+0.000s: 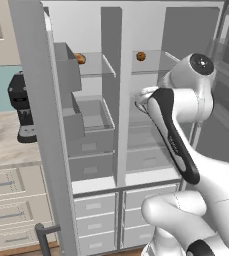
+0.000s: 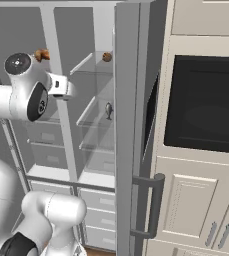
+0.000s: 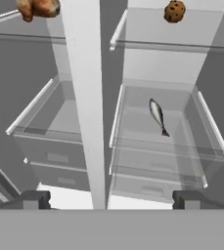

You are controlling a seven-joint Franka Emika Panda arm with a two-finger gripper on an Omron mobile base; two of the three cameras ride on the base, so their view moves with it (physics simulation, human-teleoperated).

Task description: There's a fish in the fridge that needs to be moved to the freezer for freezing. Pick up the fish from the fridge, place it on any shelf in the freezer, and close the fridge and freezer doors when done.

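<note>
The gripper (image 3: pixel 108 199) stands wide open and empty, its two dark fingertips (image 3: pixel 31 199) spread far apart at the bottom of the hand view, facing the open appliance from in front of the white divider (image 3: pixel 86 97) between the two compartments. Beyond the right fingertip, the fish (image 3: pixel 157 116) lies on a translucent glass shelf (image 3: pixel 133 141) in the fridge (image 1: pixel 151 125), well apart from the gripper, its tail pointing toward the shelf's front edge. One shelf above it sits a round brown cookie-like item (image 3: pixel 174 11). Left of the divider is the freezer (image 1: pixel 88 125), where a brown food item (image 3: pixel 37 7) rests on the upper shelf. Both doors stand open: the freezer door (image 1: pixel 41 130) on the left and the fridge door (image 2: pixel 131 130) on the right, beside a dark oven (image 2: pixel 203 110) set in cream cabinets.
</note>
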